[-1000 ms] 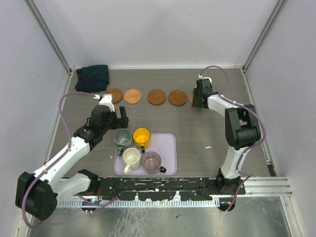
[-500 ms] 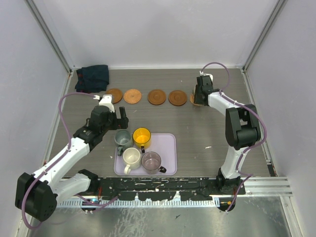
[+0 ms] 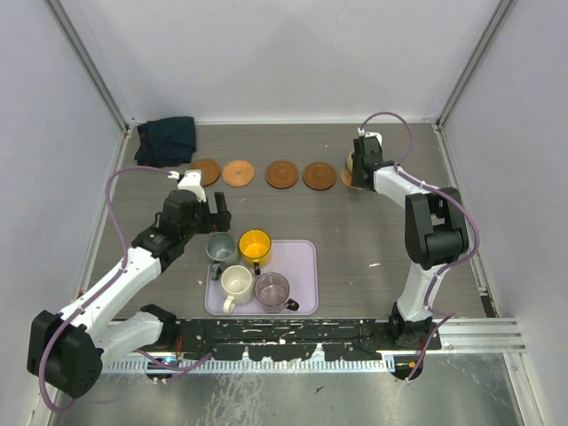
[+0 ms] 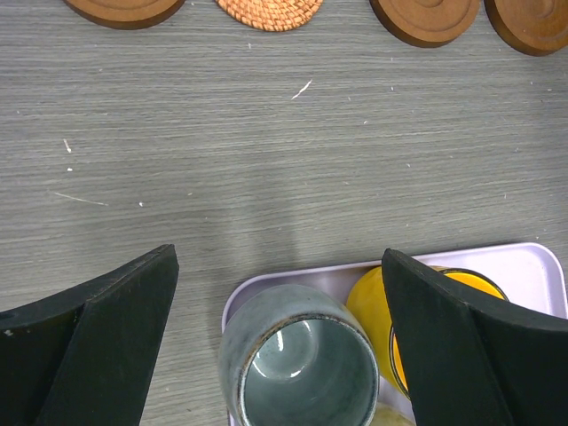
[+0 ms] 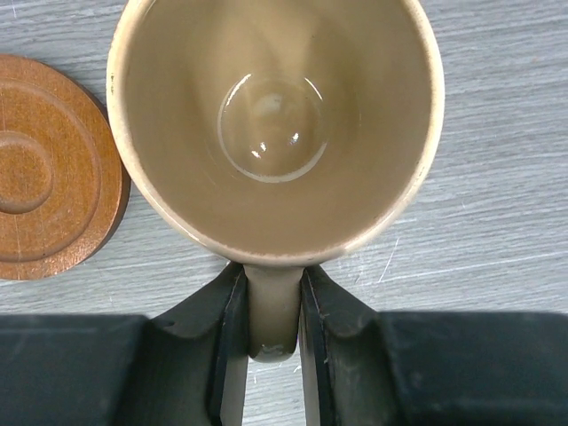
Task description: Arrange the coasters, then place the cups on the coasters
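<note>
1. Worktop [image 3: 355, 231]: grey wood grain, with a dark cloth [image 3: 167, 139] in the far left corner.
2. Lavender tray [image 3: 300, 266]: near centre. It holds the grey-green cup [image 3: 221, 248], yellow cup [image 3: 255, 243], cream cup [image 3: 236, 281] and mauve cup [image 3: 272, 288].
3. Left gripper [image 4: 280, 266]: jaws spread wide, empty, above the grey-green cup.
4. Right gripper [image 5: 271, 284]: jaws pressed on the handle of the tan cup [image 5: 275, 115].
5. Tan cup: upright at the row's right end. A coaster lies beneath it.
6. Coasters [image 3: 281, 174]: five in a row along the far side.
</note>
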